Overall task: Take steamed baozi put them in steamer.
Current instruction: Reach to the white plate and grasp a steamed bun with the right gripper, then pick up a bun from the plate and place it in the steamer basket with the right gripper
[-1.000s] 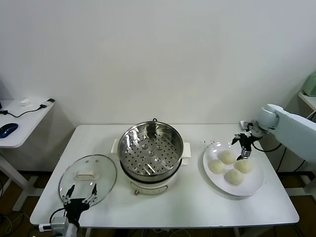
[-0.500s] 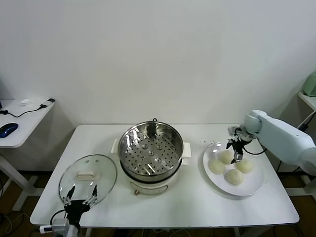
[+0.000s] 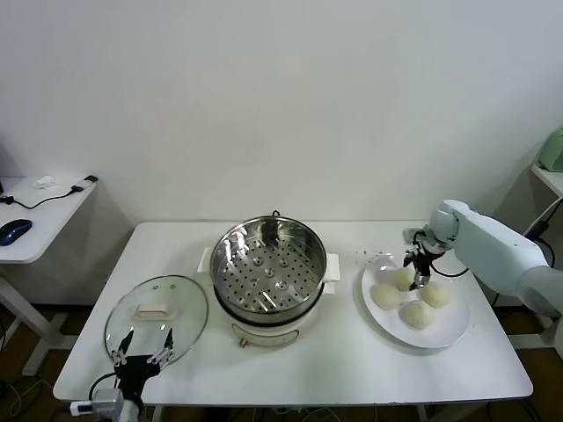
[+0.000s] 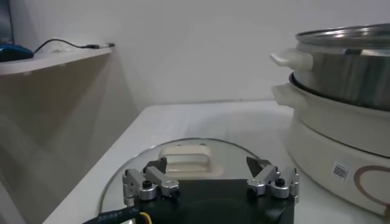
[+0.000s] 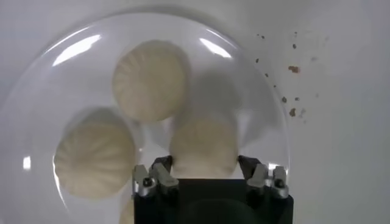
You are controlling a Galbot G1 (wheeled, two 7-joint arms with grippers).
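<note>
Left claw (image 3: 141,354) parked at the near edge of the white rectangular bench (image 3: 290,369), jaws spread wide, nothing in them. It hangs over the near rim of the round glass lid with a white handle (image 3: 157,316), which lies flat on the bench just left of the steamer (image 3: 268,277).

Steamer is the landmark: round shiny stainless-steel pot, perforated steel tray inside, white base, white side handles, standing mid-bench. Tray holds nothing.

Right of the steamer, the flat white round plate (image 3: 444,332) carries all four steamed baozi (image 3: 417,314): smooth, cream-white, dome-shaped, faint pleats on top, packed close together, neighbours touching or nearly so.

Right claw (image 3: 417,272) is down at the bun on the plate's far side. In the right wrist view the fingertips (image 5: 161,172) sit on either side of that bun (image 5: 203,146), right at its flanks, jaws partly closed in. Can't tell if they're actually gripping it; bun sits on the plate.

Small brown crumbs (image 5: 292,69) on the bench beside the plate's far rim.

Bench surface plain white. Behind the steamer, bare white wall. Far left of the steamer, a second white side table (image 3: 35,224) with a blue mouse (image 3: 15,230) and a black cable (image 3: 53,200).
</note>
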